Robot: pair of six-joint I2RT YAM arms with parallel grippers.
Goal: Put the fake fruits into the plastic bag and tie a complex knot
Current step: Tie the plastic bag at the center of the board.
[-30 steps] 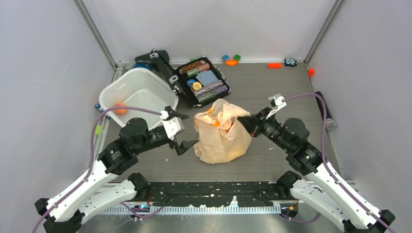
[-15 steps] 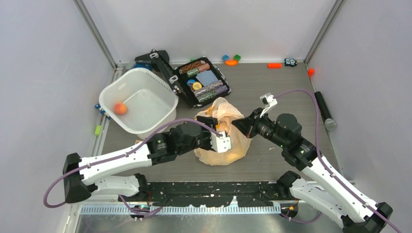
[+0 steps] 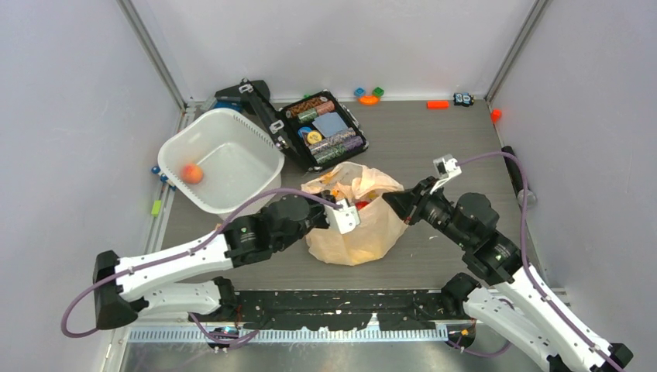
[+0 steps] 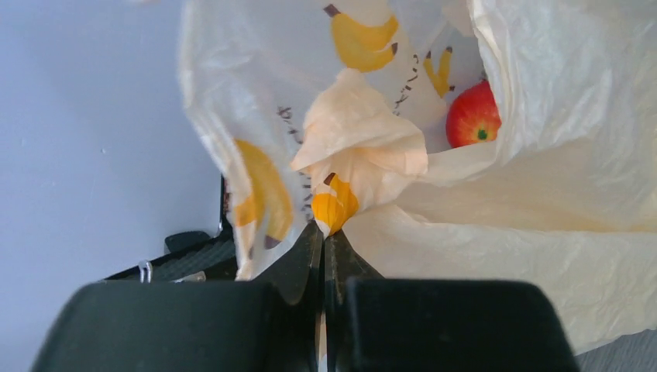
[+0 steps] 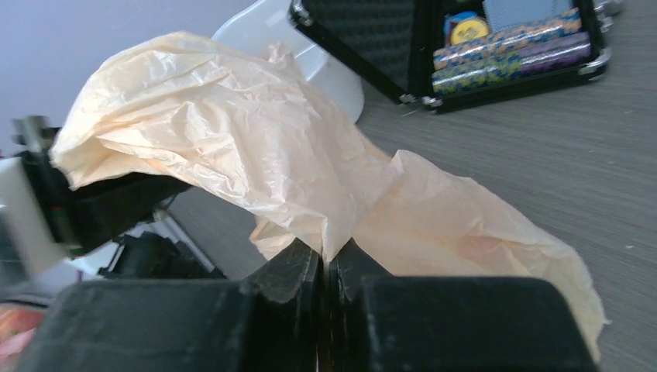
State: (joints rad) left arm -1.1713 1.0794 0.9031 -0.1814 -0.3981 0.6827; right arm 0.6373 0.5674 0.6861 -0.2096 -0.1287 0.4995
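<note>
Left wrist view shows a red apple [image 4: 473, 116] inside the bag [image 3: 366, 237] and the left tool [image 4: 322, 232] clenched on a banana-printed fold; its small lettering is illegible. The right tool [image 5: 325, 256] pinches the opposite edge. Bag sits central on the worktop [image 3: 434, 147], grey woodgrain, pale walls around. One orange fruit [image 3: 192, 173] lies in the tub [image 3: 232, 167].

Left arm [image 3: 174, 262], right arm [image 3: 534, 298]: white link shells, black joint housings. One purple cable [image 3: 484, 155] runs along each, base to wrist. Fingers [image 4: 298, 263] matte black, wedge-tipped. White bracket [image 3: 345, 217] at each wrist.
</note>
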